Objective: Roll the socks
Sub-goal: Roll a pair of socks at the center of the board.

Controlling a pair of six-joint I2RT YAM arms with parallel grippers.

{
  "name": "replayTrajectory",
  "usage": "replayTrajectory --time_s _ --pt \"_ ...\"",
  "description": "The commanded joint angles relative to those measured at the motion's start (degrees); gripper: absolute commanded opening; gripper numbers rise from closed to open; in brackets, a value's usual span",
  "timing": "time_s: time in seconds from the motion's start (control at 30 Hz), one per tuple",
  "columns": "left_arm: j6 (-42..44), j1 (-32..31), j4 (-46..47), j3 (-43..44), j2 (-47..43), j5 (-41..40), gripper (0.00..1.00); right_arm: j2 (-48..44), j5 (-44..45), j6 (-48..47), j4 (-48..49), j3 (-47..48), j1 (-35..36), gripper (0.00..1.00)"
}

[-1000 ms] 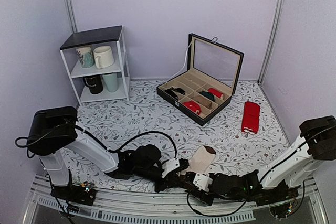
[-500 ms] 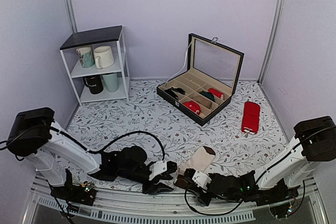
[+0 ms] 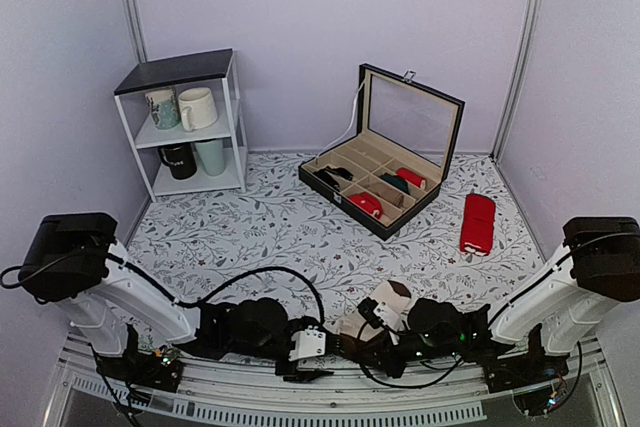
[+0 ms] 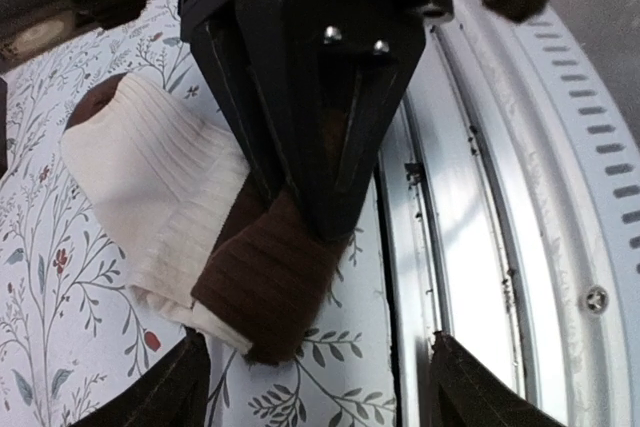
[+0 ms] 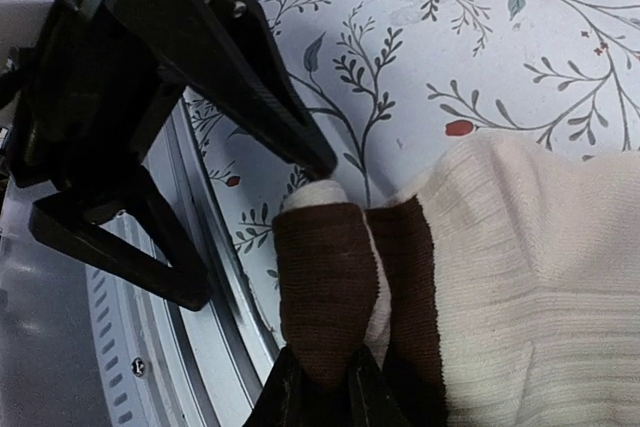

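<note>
- A white shelf with mugs stands at the far left of the flowered counter.
- The left fingers lie low at the counter's near edge, pointing right toward the near end of the socks. They are spread wide with nothing gripped between them. In the right wrist view, one fingertip sits just beside the cream edge of the folded fabric. Whether it touches the fabric cannot be told.
- The socks lie flat on the counter between the two arms, just beside the metal rail at the front.
- From above, their long axis runs on a slant from near-left to far-right. A dark brown end lies by the rail, a wide cream stretch fills the middle, and a dark brown tip points away to the far right.
- The near end is turned over on itself into a small thick fold, brown on the outside with a cream edge showing.
- The right fingers come in low from the right, at the near end of the socks. They are pressed together, pinching the brown folded end.
- Further back and right stands an open box, lid up, with red and dark bundles in its compartments.
- A red pair lies to the right of the box, well apart from the socks.
</note>
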Motion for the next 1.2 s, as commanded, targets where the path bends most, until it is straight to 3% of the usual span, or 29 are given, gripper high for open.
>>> replayTrajectory --time_s 0.0,0.27,0.47,0.83,0.93,1.0,1.07,1.17 --pt "4.57 -1.6 4.72 2.26 2.17 -3.77 0.75 3.86 -7.16 2.36 -9.47 -2.06 0.27 0.09" --pt "6.27 -2.08 6.75 2.06 1.58 -3.14 0.75 6.06 -10.21 2.49 -10.29 -1.36 -0.34 0.09" --pt "5.05 -2.13 4.68 2.97 3.91 -0.46 0.66 6.62 -10.42 2.89 -10.29 -1.49 -1.07 0.09" --pt "2.68 -2.3 3.05 3.71 6.92 -0.53 0.38 7.41 -11.25 2.9 -10.29 -1.12 -1.36 0.09" --pt "2.19 -2.3 2.58 3.93 7.63 -0.98 0.24 7.22 -11.18 2.99 -10.34 -1.18 -1.43 0.1" --pt "1.98 -2.26 1.48 4.38 8.09 -1.04 0.05 7.1 -11.3 3.0 -10.3 -1.13 -1.46 0.11" --pt "1.46 -2.27 0.13 5.15 8.78 -1.58 0.0 6.8 -11.28 2.85 -10.41 -0.91 -1.44 0.14" --pt "-0.72 -2.05 -3.8 6.71 9.2 -2.21 0.0 3.67 -8.99 2.48 -12.34 -0.51 -1.47 0.3"
